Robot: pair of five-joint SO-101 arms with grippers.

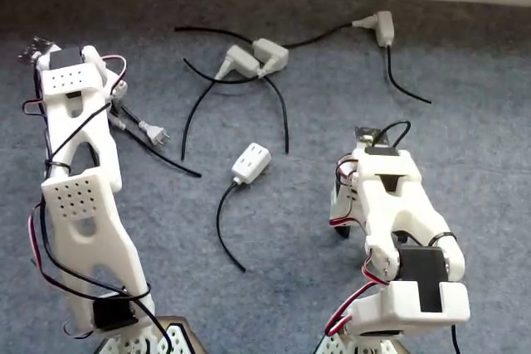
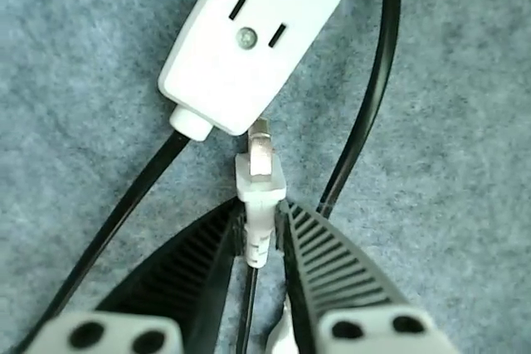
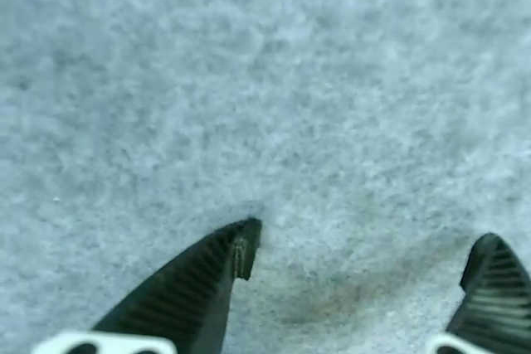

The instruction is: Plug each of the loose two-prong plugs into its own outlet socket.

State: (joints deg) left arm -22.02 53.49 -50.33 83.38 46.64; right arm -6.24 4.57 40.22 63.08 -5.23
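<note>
Grey carpet [image 2: 83, 80]; left tool [image 2: 264, 223] grips plug [image 2: 259, 178], prongs toward socket [image 2: 249, 35]; right tool [image 3: 369, 250] wide.

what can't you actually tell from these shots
- Left wrist view: whether the plug touches the socket; its prongs overlap the socket's edge, depth unclear.
- Left wrist view: where the cord leads; it passes between the left gripper fingers and is cut by the frame edge.
- High view: whether the two white pieces at the back are mated; too small.
- High view: the far socket slots; too small.
</note>
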